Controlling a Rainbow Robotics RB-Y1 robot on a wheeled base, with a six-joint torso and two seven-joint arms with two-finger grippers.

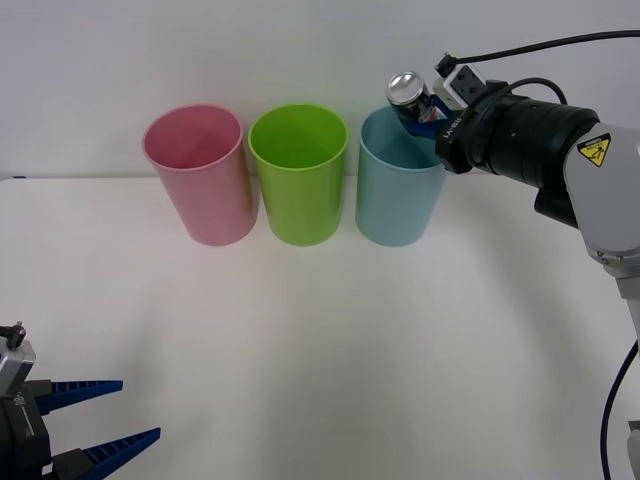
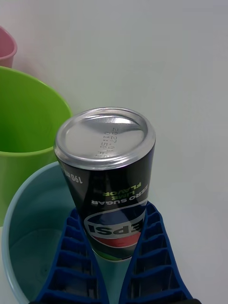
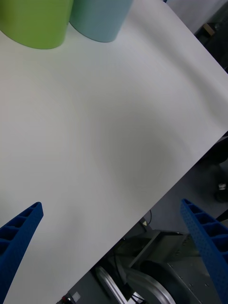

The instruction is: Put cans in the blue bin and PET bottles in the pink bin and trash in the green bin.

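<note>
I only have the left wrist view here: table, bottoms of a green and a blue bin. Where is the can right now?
Observer: The can is held by the right gripper above the blue bin, over its rim on the right side.
Operator: Is the grasp solid?
Observer: The right wrist view shows both blue fingers pressed against the can's lower body, silver end pointing away from the gripper.
Operator: Which bin stands beside the blue one?
Observer: The green bin in the middle, then the pink bin on the far left.
Operator: And my left gripper?
Observer: The left gripper is open, low at the table's near left edge.
</note>
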